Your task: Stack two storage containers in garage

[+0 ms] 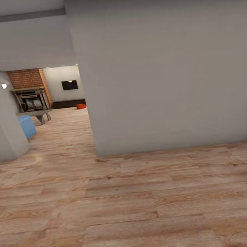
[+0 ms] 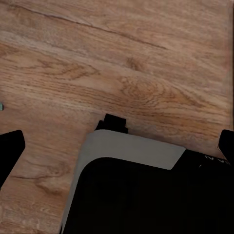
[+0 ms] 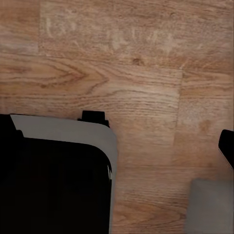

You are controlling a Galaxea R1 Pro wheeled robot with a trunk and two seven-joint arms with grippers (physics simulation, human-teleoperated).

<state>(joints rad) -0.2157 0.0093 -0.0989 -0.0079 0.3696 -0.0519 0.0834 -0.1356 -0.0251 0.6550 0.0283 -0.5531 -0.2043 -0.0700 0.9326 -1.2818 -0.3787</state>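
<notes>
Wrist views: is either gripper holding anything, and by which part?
Nothing is held. Both look down on bare wood floor with nothing between the fingers.

No text, label, brand, number or sign can be read in any of the views. In the head view, the black wall TV (image 1: 69,85) in the far room at the upper left of the frame has a blank dark screen with only a small bright glare on it, and the grey wall (image 1: 163,70) that takes up the upper right is plain. In the left wrist view, a few tiny pale marks sit on the dark robot body (image 2: 209,161) at the right edge of the frame, too small and blurred to make out as letters or digits.
</notes>
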